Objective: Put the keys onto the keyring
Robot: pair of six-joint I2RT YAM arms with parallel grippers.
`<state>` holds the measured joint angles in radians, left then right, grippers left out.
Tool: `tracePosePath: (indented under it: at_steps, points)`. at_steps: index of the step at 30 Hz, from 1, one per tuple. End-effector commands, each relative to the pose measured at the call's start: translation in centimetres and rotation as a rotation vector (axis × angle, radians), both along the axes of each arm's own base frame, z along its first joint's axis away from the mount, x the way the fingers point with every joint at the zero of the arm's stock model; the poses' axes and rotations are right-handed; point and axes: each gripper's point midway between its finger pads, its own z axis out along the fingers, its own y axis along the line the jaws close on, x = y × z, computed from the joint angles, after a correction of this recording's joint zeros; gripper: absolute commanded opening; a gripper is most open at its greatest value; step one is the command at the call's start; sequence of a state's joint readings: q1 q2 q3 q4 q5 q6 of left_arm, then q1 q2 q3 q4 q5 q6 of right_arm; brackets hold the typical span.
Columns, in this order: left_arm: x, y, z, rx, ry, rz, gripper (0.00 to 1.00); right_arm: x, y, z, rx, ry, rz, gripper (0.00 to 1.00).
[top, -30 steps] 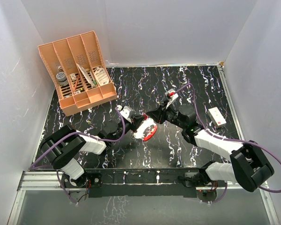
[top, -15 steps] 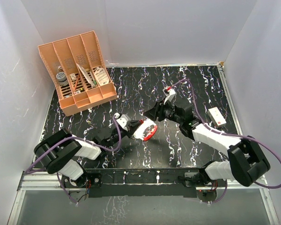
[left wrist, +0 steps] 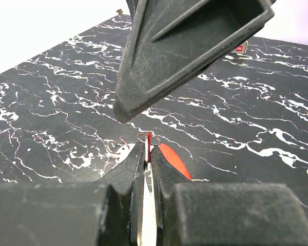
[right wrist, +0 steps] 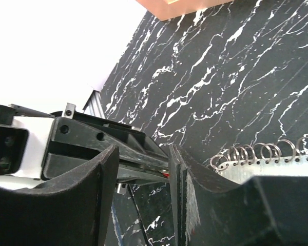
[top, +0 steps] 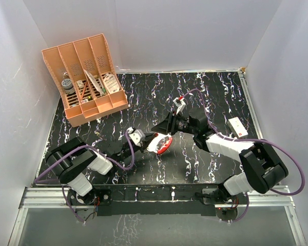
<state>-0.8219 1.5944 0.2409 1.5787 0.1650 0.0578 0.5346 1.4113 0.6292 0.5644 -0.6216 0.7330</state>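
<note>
While the left gripper point(top: 147, 141) clamps the light, stiff, likely slippery keyring point(top: 161, 145) edge-on at centre frame, the right gripper point(top: 157, 129) hangs half open and empty just beside it, best placed to pinch its rim.

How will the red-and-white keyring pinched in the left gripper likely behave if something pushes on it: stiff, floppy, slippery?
The keyring juts past the left gripper without sagging, so it is probably stiff. Edge-on in the left wrist view it looks thin, so likely light. Pinched at one end only, it may pivot or slip if pushed.
</note>
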Motion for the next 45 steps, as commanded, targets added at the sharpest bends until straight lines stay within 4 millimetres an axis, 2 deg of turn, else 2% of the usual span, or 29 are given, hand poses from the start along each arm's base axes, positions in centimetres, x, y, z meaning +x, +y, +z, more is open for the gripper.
tracePosePath:
  at_steps: [1, 6, 9, 21, 45]
  points:
    - [-0.1, -0.4, 3.5, -0.082, -0.120, -0.022, 0.00, -0.6, 0.3, 2.3, 0.073, -0.051, 0.043, 0.41]
    - [-0.1, -0.3, 4.0, -0.090, -0.138, -0.020, 0.00, -0.2, -0.3, 1.2, 0.044, -0.034, -0.010, 0.42]
    - [-0.4, -0.2, 4.5, -0.097, -0.150, -0.026, 0.00, -0.3, -0.3, 1.0, 0.048, -0.025, -0.001, 0.46]
    - [-0.6, 0.1, 6.2, -0.119, -0.191, -0.023, 0.00, 0.0, 0.2, 1.0, 0.103, 0.011, 0.010, 0.50]
    - [0.8, 0.0, 4.1, -0.071, -0.141, 0.025, 0.00, -1.1, 0.0, 2.6, 0.130, -0.003, 0.044, 0.39]
